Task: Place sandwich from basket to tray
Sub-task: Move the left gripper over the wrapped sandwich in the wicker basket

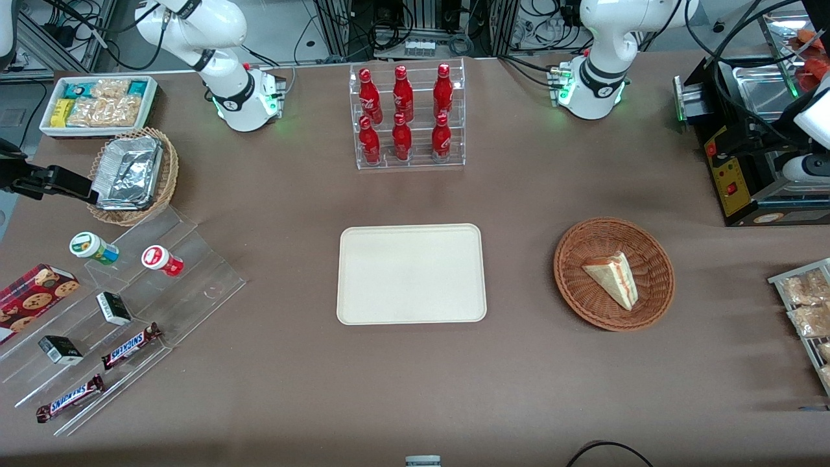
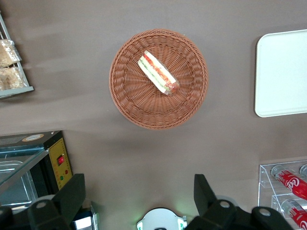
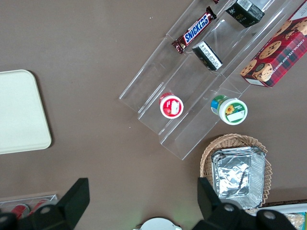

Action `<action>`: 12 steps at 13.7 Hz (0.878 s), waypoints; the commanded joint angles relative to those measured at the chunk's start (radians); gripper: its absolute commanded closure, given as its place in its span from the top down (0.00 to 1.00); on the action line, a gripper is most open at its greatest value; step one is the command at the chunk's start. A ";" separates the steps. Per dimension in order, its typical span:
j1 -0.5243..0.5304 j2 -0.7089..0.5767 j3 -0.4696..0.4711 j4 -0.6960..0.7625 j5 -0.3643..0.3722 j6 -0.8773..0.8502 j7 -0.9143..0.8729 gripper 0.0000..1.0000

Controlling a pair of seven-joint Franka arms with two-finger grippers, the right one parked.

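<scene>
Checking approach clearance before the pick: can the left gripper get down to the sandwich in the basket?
Probably yes. The left gripper is open, high above the table, and only clear wrap covers the sandwich, which lies in the shallow basket.

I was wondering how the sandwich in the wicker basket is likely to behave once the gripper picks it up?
The sandwich looks like soft white bread with layered filling, so it probably squashes under a firm pinch. It seems light. Its clear wrap may be slippery. It lies flat in the basket, so it is unlikely to roll. The gripper hangs open above the table, not yet touching it.
</scene>
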 commanded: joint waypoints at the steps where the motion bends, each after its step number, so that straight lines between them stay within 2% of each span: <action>1: 0.019 -0.004 -0.006 0.007 -0.011 -0.008 0.028 1.00; 5: 0.006 0.057 -0.009 -0.003 0.037 0.010 0.008 1.00; 7: 0.012 0.071 -0.007 -0.067 0.036 0.076 -0.042 1.00; 12: -0.030 0.078 -0.026 -0.369 0.042 0.453 -0.463 1.00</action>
